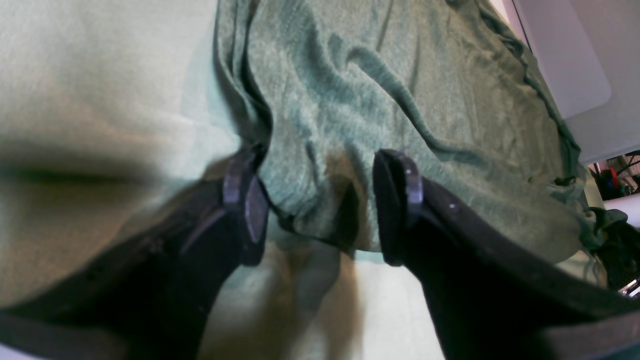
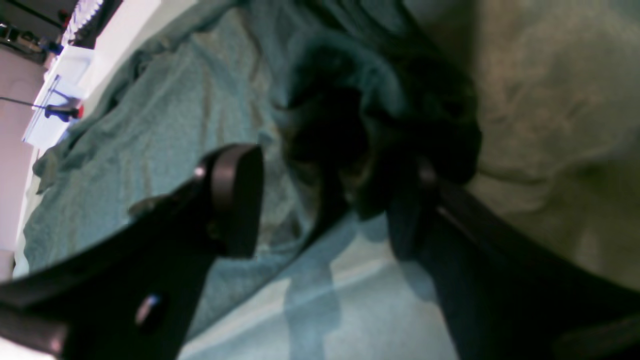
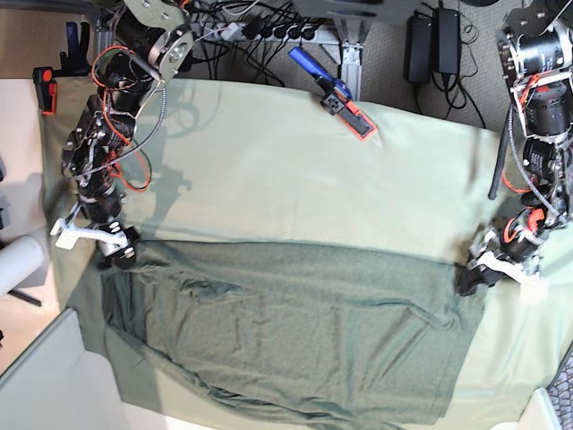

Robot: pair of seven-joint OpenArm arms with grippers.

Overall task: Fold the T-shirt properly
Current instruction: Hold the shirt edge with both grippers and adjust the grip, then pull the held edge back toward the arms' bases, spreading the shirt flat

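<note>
Base view: T-shirt (image 3: 295,331) lies spread across the lower half of the frame on the table (image 3: 269,161), which carries a pale green cloth. Its top edge runs nearly straight from my right claw (image 3: 115,251) at mid left to my left claw (image 3: 473,279) at mid right. I judge both claws are set at the two ends of that edge so the cloth can be lifted evenly and carried over in one fold; a lopsided hold would skew the crease.

Left wrist view: left claw (image 1: 320,210) stands wide apart, pads on either side of the shirt's (image 1: 400,100) corner. The hem sits between the fingers, but neither pad presses it. Nothing gripped.

Right wrist view: right claw (image 2: 325,200) also spread wide, straddling a dark bunched fold of the shirt (image 2: 150,125). No pinch visible.

Unclear or hidden:
- Right wrist view is blurred and dim; the far finger merges with the bunched cloth, so contact there cannot be told.
- Lower edge of the shirt is cut off by the bottom of the base view.
- Sleeves: I cannot say for sure which folds at lower left are sleeve.
- Red and blue tool (image 3: 340,94) at top centre, well apart from the shirt; kind not readable.
</note>
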